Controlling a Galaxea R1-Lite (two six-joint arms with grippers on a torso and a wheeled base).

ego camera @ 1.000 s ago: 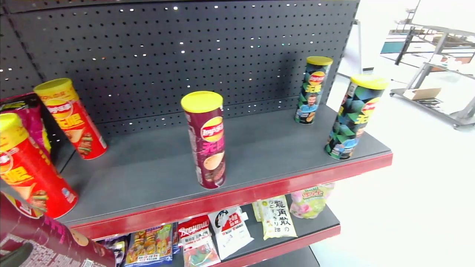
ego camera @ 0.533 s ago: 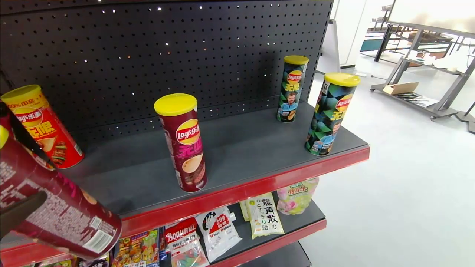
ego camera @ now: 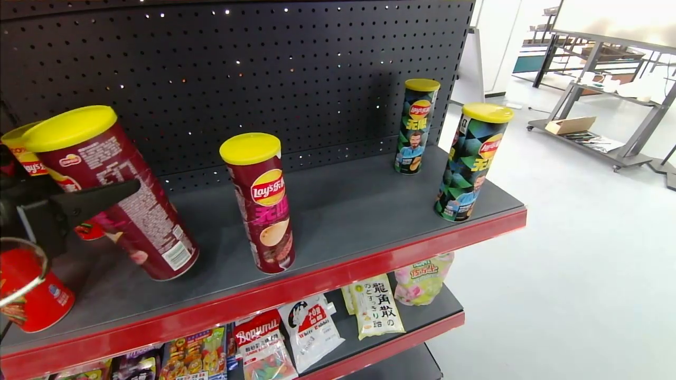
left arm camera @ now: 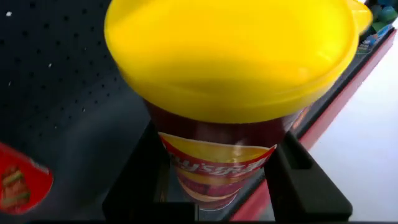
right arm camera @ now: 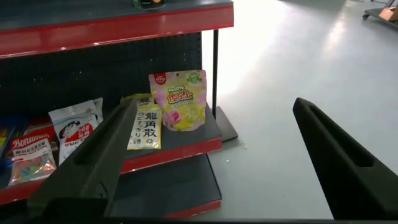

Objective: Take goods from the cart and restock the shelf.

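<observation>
My left gripper [ego camera: 124, 186] is shut on a maroon chip can [ego camera: 132, 200] with a yellow lid. The can leans to the left over the left part of the dark top shelf [ego camera: 369, 206]. Its base is at the shelf surface; I cannot tell whether it touches. In the left wrist view the can's lid [left arm camera: 230, 56] is close up, with the black fingers [left arm camera: 134, 183] on either side of the body. A matching maroon can [ego camera: 261, 203] stands upright just to its right. My right gripper [right arm camera: 214, 109] is open and holds nothing, low beside the lower shelves.
Two green-blue cans [ego camera: 417, 126] [ego camera: 472, 161] stand at the shelf's right end. Red cans [ego camera: 31, 295] [ego camera: 24, 153] stand at the far left. Snack bags [ego camera: 380, 309] lie on the lower shelf [right arm camera: 180, 146]. Metal racks [ego camera: 607, 105] stand across the open floor on the right.
The head camera first shifted, moving the shelf leftward in view. Since then, my left gripper has lifted the maroon can from below the shelf edge up onto the shelf and turned it nearly upright.
</observation>
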